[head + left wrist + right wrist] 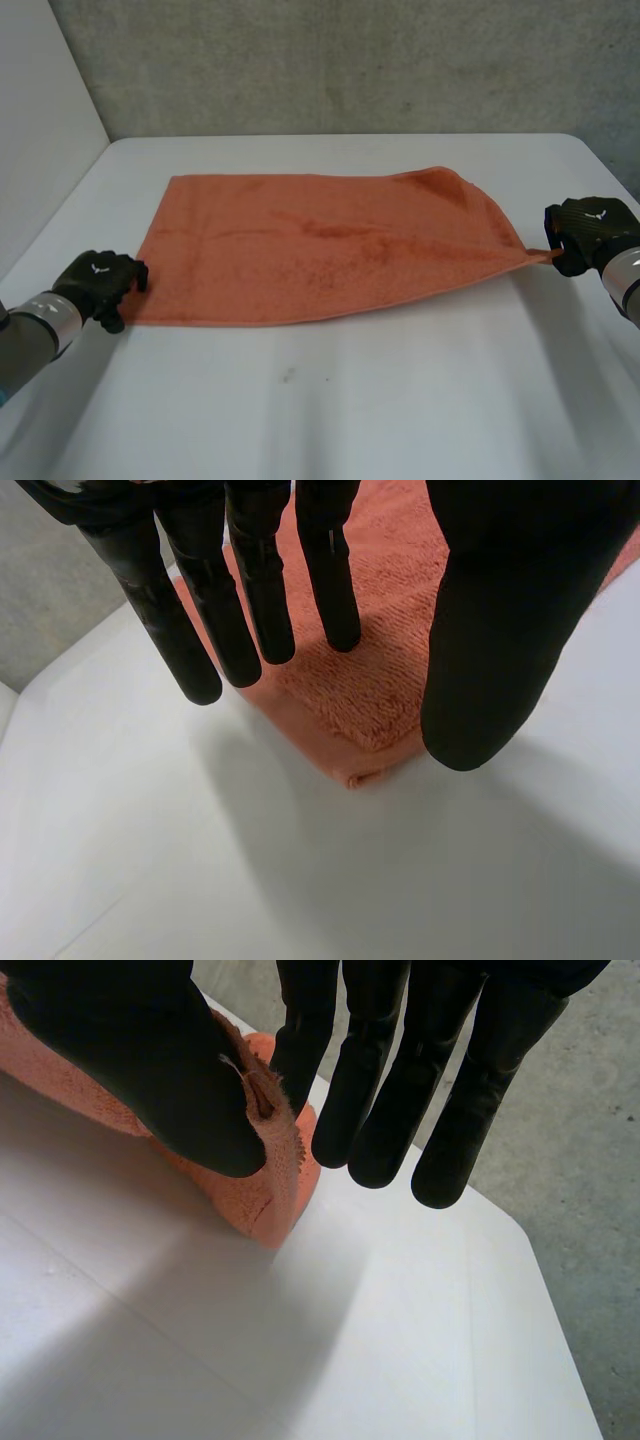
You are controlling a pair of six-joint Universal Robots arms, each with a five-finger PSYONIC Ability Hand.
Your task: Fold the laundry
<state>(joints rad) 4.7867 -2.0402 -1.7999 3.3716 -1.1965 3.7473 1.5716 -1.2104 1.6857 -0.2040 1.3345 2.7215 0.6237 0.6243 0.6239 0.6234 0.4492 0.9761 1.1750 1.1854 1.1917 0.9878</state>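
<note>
Towel (320, 250), orange, lies flat on the white table (400, 400), its right corner drawn out and pinched between thumb and fingers of the right hand (590, 232). Left hand (100, 283) sits over the near left corner, fingers (210, 610) straight, slightly spread, gripping nothing. Judged step: taking corners for a fold; next, the left hand must pinch its corner. Grey concrete wall (350, 60) stands beyond the far edge.
</note>
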